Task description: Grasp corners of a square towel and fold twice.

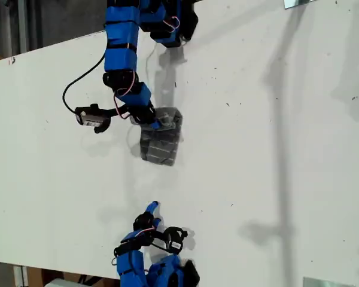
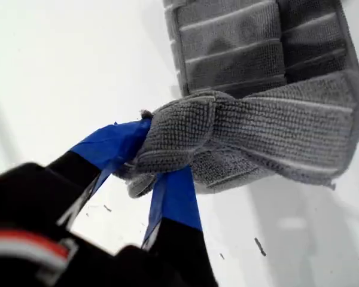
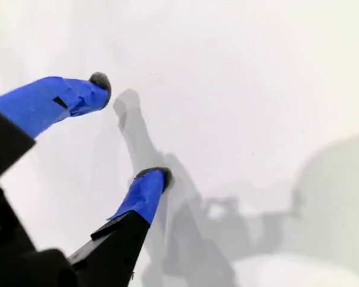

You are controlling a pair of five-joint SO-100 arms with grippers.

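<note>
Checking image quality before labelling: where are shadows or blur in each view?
Exterior view: long soft shadows cross the white table. First wrist view: the grey striped cloth towel is sharp, the gripper's black body blurred. Second wrist view: my second gripper casts a shadow.

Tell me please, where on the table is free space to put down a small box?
The table is bare across the whole exterior view's right, beyond the towel. The exterior view's left, beside both arms, is free too. It is crowded where my first gripper pinches the towel; the strip between towel and my open second gripper is narrow.
</note>
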